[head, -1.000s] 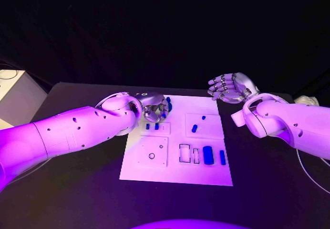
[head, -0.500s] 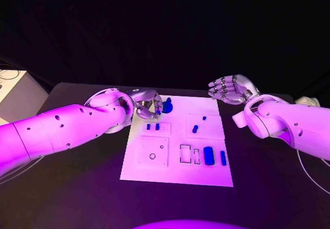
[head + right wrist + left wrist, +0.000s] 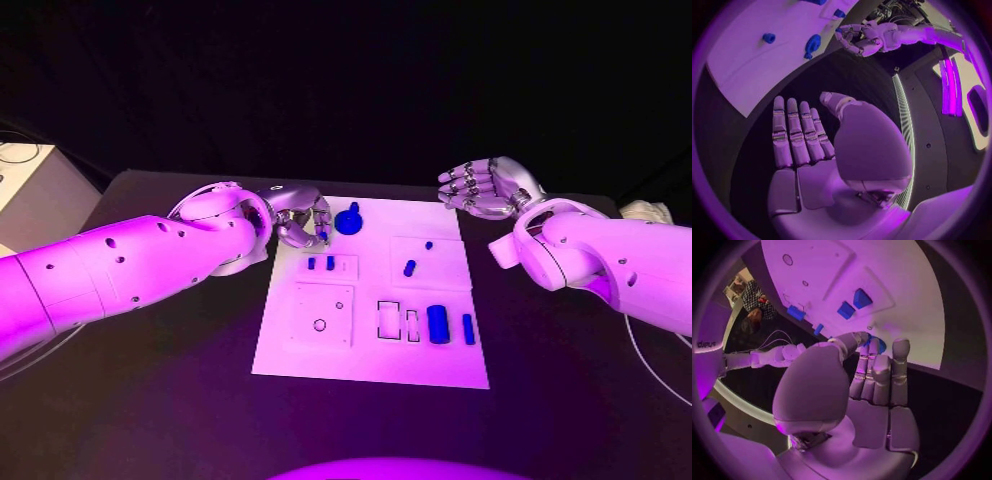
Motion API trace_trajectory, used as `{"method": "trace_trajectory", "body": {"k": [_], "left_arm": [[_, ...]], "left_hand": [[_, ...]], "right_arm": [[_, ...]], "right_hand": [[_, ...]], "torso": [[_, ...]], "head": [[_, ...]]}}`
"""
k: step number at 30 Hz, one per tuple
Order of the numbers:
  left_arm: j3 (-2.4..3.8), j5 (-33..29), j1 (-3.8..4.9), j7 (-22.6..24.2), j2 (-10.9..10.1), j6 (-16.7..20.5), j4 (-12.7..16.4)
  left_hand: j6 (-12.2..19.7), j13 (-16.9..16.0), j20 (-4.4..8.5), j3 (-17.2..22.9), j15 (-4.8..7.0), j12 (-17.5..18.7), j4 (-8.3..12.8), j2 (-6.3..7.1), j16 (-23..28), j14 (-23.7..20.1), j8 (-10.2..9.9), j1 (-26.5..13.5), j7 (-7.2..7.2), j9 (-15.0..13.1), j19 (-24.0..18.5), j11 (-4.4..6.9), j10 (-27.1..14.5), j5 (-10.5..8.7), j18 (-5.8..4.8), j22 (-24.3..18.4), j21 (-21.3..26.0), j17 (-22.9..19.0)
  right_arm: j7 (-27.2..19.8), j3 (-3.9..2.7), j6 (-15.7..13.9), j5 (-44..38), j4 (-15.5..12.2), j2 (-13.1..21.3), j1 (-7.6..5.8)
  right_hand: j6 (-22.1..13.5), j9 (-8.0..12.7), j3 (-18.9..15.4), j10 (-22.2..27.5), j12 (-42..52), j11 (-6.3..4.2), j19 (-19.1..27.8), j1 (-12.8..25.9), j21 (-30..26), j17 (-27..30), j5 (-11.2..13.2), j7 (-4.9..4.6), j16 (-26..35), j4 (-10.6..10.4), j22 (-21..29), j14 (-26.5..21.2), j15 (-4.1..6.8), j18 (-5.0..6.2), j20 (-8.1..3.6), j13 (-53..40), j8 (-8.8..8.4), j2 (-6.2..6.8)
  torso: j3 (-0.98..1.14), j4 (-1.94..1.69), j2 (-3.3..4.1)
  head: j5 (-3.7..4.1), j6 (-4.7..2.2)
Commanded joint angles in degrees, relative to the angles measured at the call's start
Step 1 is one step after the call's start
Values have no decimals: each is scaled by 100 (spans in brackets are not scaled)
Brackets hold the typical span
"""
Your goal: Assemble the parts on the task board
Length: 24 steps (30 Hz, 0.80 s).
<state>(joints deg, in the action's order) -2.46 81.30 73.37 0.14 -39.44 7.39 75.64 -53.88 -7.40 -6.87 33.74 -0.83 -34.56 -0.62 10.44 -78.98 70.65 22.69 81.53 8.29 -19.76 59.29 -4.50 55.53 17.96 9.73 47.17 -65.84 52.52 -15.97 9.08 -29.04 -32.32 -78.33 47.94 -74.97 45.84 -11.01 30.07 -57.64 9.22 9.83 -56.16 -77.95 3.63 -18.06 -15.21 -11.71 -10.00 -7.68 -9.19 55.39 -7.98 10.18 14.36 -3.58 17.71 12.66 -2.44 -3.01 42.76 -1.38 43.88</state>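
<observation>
Spanning the table's middle, the task board (image 3: 372,340) carries small blue parts. Above its far right corner the right hand (image 3: 488,186) hovers open, holding nothing. At its far left corner the left hand (image 3: 306,220) pinches a small blue part (image 3: 349,222); it looks light, rigid and slick, best gripped by its sides.

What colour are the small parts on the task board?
Blue parts, clearest in the head view.

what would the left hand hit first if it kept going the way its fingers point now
Most likely the round blue part at the far left corner of the task board: the left hand sits beside it, and in the left wrist view its fingertips lie right at that part. Contact can't be judged.
</observation>
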Motion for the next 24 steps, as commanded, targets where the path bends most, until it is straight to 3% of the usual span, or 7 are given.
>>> {"method": "trace_trajectory", "body": {"k": [1,6,13,15,24], "left_arm": [[0,41,4,-15,32,-129,-31],[-8,60,2,-11,78,-99,-86],[-18,69,-3,-9,153,-112,-149],[-25,71,-6,-10,171,-126,-165],[-75,133,-14,-44,219,-239,-231]], "left_hand": [[-52,-1,-4,-17,0,21,18,4,-36,38,-23,-40,1,-10,42,-13,37,-5,-32,6,-19,2],[-60,-2,-4,-17,2,24,23,2,-39,43,-26,-36,-1,-12,38,-11,48,-5,-30,2,-17,9],[-60,-2,-3,-17,2,25,24,2,-38,42,-27,-35,-1,-12,42,-11,49,-5,-30,7,-20,6],[-61,-2,-2,-17,2,29,30,3,-41,47,-32,-31,-1,-12,44,-10,54,-4,-30,11,-22,13],[-63,-3,-2,-16,3,31,34,1,-38,41,-36,-27,-2,-12,39,-9,59,-4,-29,5,-20,2]], "right_arm": [[-84,-1,-1,-84,-2,1,6],[-85,-1,0,-93,-21,-2,8],[-82,-1,12,-96,-44,-8,9],[-82,-1,14,-97,-49,-7,10],[-81,-2,19,-100,-65,-3,10]], "right_hand": [[1,9,-1,17,-17,32,-34,61,18,5,-28,-142,20,27,4,40,-2,43,-16,2,-39,-15],[3,10,-3,12,-29,31,-50,64,20,15,-29,-142,22,31,16,58,1,43,-19,1,-43,-16],[4,10,-4,9,-34,32,-53,67,18,22,-29,-144,28,32,23,59,0,41,-19,1,-45,-16],[4,10,-4,9,-34,32,-53,67,18,22,-29,-144,28,32,23,59,0,41,-19,1,-45,-16],[5,13,-6,8,-55,37,-51,73,9,45,-30,-150,50,36,47,52,-6,37,-17,2,-53,-19]], "torso": [[3,1,1],[12,-5,-4],[6,8,0],[13,7,-1],[11,-4,-5]], "head": [[-5,9],[-10,15],[-16,29],[-12,33],[-18,50]]}}
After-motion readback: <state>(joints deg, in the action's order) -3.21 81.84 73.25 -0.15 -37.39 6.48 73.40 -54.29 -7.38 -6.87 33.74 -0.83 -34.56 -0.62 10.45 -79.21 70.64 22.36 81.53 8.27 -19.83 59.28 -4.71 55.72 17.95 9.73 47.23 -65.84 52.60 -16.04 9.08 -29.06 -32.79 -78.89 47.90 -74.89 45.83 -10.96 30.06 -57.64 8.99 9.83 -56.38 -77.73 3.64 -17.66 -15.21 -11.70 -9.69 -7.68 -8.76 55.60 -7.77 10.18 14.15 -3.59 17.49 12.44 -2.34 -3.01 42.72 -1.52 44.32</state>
